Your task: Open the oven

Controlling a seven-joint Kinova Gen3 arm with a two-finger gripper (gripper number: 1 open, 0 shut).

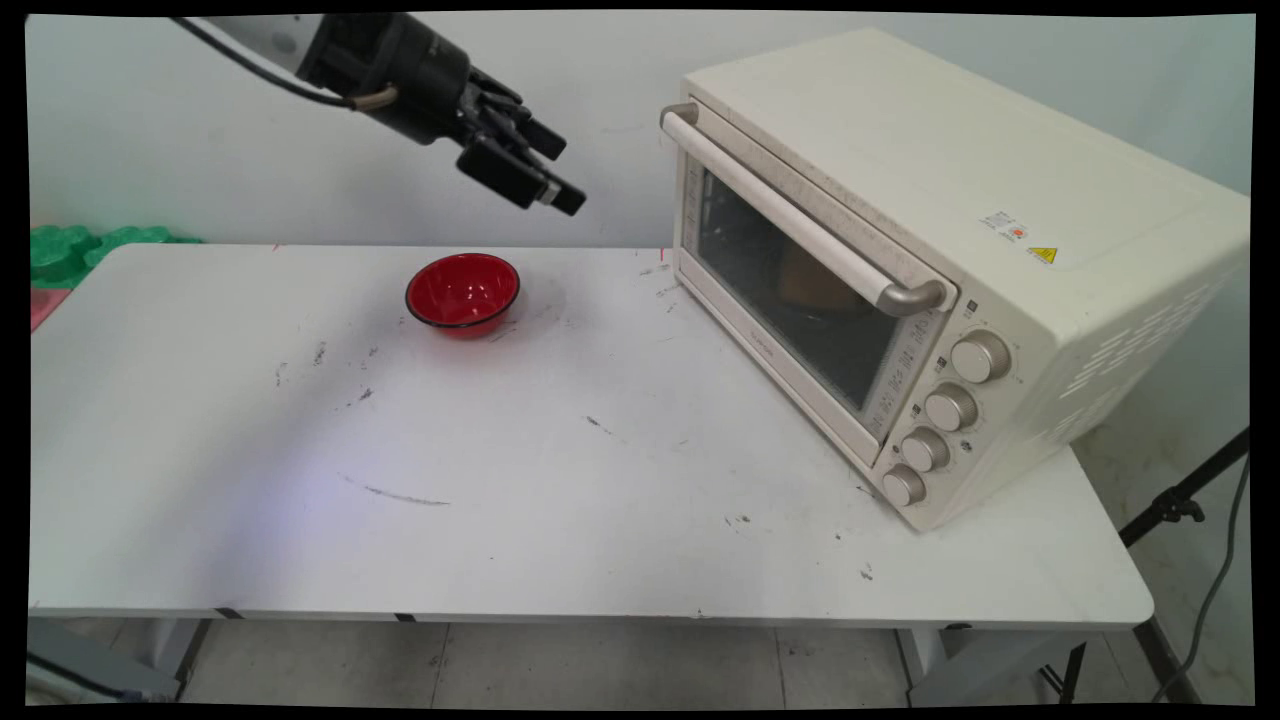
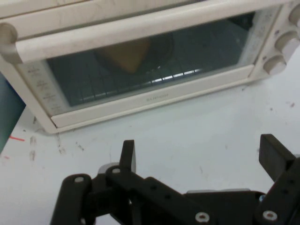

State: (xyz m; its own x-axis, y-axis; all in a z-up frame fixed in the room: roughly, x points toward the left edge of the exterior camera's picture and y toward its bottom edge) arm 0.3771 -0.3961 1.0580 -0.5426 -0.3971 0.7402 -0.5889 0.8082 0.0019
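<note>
The two fingers (image 2: pixel 128 152) are standing wide apart with nothing between them; in the hand view only bare white table is showing through the gap. The gripper (image 1: pixel 556 170) is hanging in the air above the table's far side, tilted down and toward the picture's right, pointing at the toaster oven (image 1: pixel 960 250). It is touching nothing, and it is sitting well apart from the oven's door.

Below the gripper and slightly to the picture's left, a red bowl (image 1: pixel 462 291) with a dark rim is sitting upright on the white table (image 1: pixel 500 500). Nothing is showing inside it beyond its glossy red lining. The bowl is lying well apart from the oven.

The cream toaster oven is occupying the table's right side, turned at an angle so that its front is facing the gripper. Its door is sitting shut, with a long pale handle (image 2: pixel 140 28) running across the top of the glass window (image 2: pixel 154 63). Through the glass, a tan, roughly wedge-shaped thing (image 2: pixel 126 56) is resting on a wire rack inside; what it is cannot be told. Four round knobs (image 1: pixel 945 410) are lining the front panel beside the door.

Green moulded pieces (image 1: pixel 70 250) are lying beyond the table's far left corner.
</note>
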